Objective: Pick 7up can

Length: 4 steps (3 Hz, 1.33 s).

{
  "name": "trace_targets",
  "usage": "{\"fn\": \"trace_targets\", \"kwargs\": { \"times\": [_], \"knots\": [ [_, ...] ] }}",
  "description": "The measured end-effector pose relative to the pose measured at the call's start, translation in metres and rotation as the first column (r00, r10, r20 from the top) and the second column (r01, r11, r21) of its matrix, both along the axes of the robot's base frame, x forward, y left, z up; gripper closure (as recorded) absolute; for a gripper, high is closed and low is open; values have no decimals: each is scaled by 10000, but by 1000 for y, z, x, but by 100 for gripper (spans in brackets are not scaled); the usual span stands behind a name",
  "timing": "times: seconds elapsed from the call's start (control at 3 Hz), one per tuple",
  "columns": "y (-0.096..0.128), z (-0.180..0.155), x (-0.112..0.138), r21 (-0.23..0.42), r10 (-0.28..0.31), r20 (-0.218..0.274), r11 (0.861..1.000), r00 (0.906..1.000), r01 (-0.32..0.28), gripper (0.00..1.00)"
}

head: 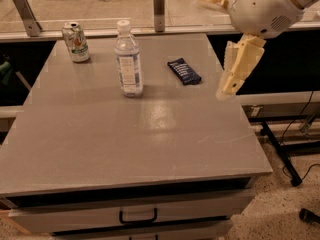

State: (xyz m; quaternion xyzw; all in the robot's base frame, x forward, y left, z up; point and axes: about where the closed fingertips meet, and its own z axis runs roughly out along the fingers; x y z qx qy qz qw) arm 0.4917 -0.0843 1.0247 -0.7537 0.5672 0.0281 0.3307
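Observation:
The 7up can [75,42] is a small silver-white can with green and red markings, standing upright at the far left corner of the grey table [135,144]. My gripper [214,45] hangs in the air at the upper right, above the table's right edge and far from the can. Its two cream fingers [239,66] are spread wide apart and hold nothing. The white round arm housing [265,6] sits behind them.
A clear water bottle [128,59] with a white cap stands right of the can. A flat dark blue snack packet [184,71] lies right of the bottle. A glass rail with metal posts [158,3] runs behind the table. Drawers with a handle [138,216] are below the front edge.

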Motion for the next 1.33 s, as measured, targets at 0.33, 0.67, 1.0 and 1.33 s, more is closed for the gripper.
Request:
{"fn": "trace_targets", "kwargs": {
  "times": [0.33,0.67,1.0,1.33],
  "knots": [
    [2,1,1,58,62,106,10000,9999,-63,0],
    [26,6,27,800,117,491,9967,9987,-156,0],
    [62,9,78,1810,88,1127,9830,9936,-292,0],
    [75,4,128,2383,-298,1779,9711,9836,-137,0]
  ]
}}
